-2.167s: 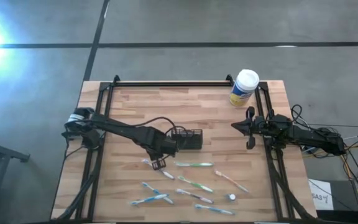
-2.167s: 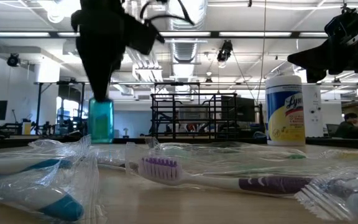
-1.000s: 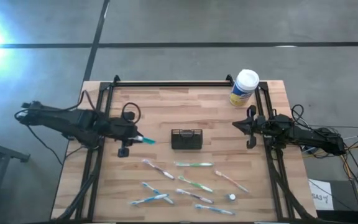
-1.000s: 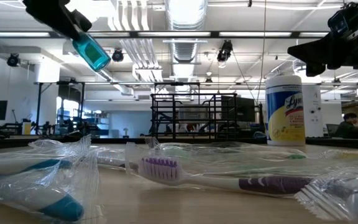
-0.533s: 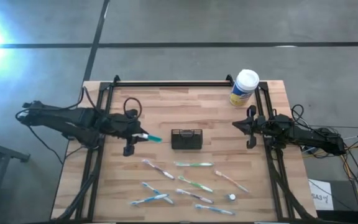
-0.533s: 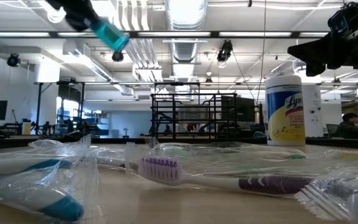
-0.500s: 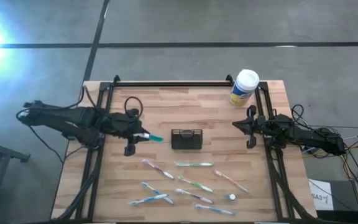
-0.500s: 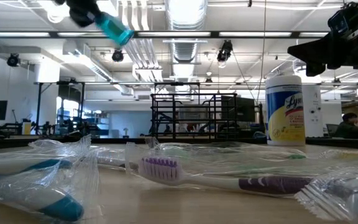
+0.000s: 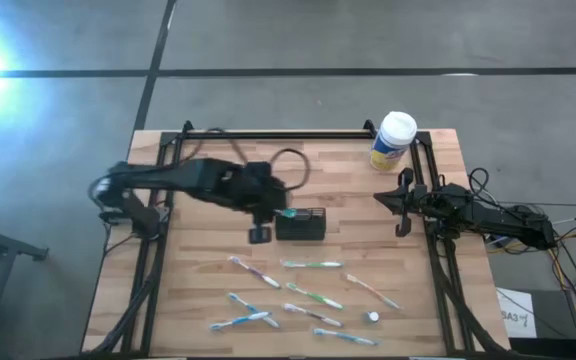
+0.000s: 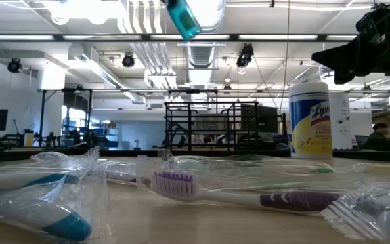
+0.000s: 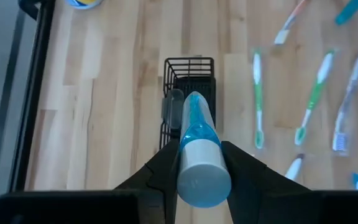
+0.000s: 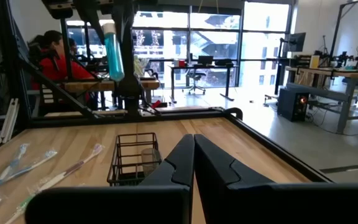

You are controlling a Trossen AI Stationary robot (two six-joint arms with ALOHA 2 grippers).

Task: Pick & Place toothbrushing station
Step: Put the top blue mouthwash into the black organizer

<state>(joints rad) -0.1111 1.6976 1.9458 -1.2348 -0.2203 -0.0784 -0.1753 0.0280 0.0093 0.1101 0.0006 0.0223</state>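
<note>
Hovering mid-desk, the left gripper (image 9: 271,212) was clamped on a blue tube (image 11: 197,146) well above and still left of the toothbrushing station (image 9: 300,224), so nothing was dropped in yet, while the right gripper (image 9: 401,205) waited at the right edge, fingers together.

Bare wood (image 9: 348,175) around station (image 9: 300,224), toothbrushes (image 9: 308,290) crowding near side

Bench (image 9: 218,290): pale laminated wood, matt. Toothbrushing station (image 11: 189,93): black wire mesh. Between the left fingers (image 11: 244,171), matt black: translucent glossy blue plastic tube (image 11: 195,137), smooth white cap.
</note>
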